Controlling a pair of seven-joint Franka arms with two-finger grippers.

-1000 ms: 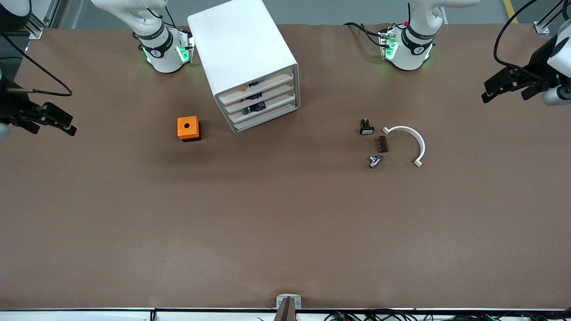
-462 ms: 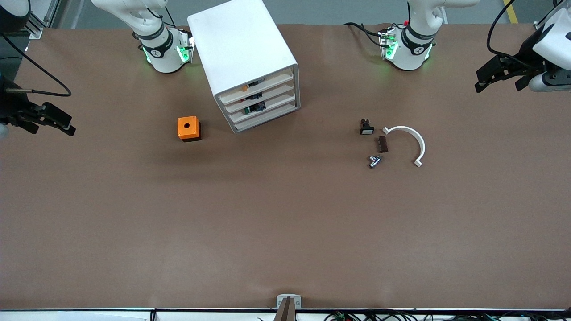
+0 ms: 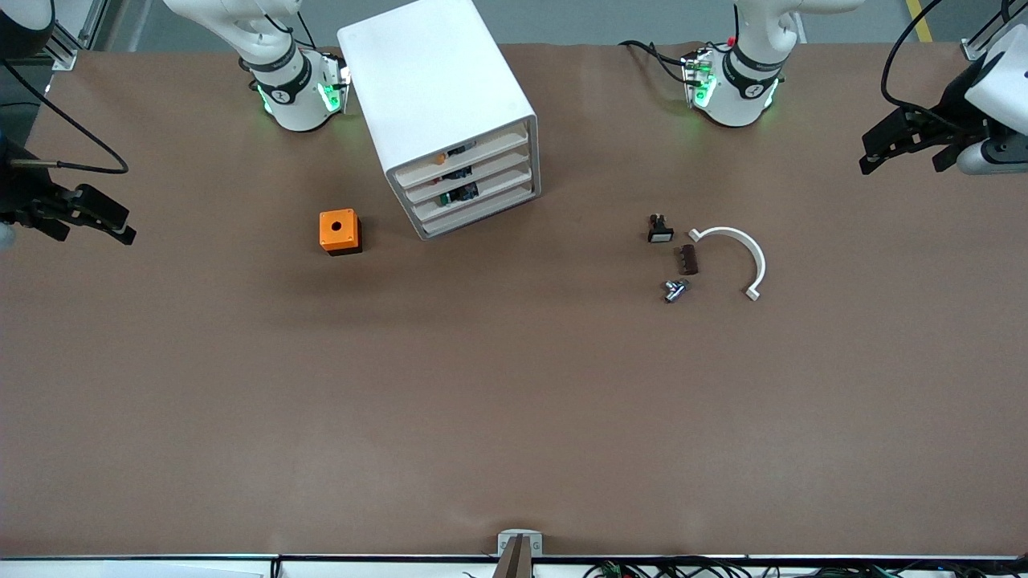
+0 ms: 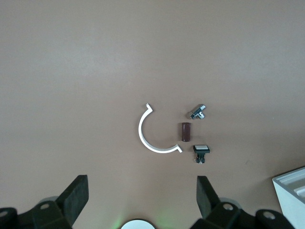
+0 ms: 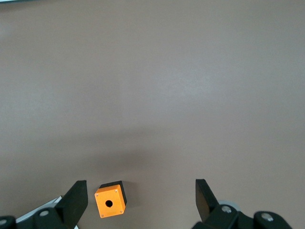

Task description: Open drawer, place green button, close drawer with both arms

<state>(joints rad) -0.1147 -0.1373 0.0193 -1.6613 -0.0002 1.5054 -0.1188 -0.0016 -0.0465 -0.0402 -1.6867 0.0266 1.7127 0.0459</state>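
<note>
My left gripper (image 3: 883, 146) and right gripper (image 3: 88, 217) hang spread apart and empty at the table's (image 3: 514, 417) ends. The drawer (image 3: 470, 191) sits closed in the cabinet (image 3: 434, 88), the button (image 3: 444, 198) visible inside; an orange cube (image 3: 338, 230) stands beside the cabinet, loose parts well apart.

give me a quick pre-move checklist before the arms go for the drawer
1. Left gripper open and empty, over the left arm's end of the table: ok.
2. Right gripper open and empty, over the right arm's end: ok.
3. Third drawer of the cabinet open: not ok, all four shut.
4. Green-capped button located on the table: not ok, none there.
5. Orange cube apart from the cabinet's front: ok.
</note>
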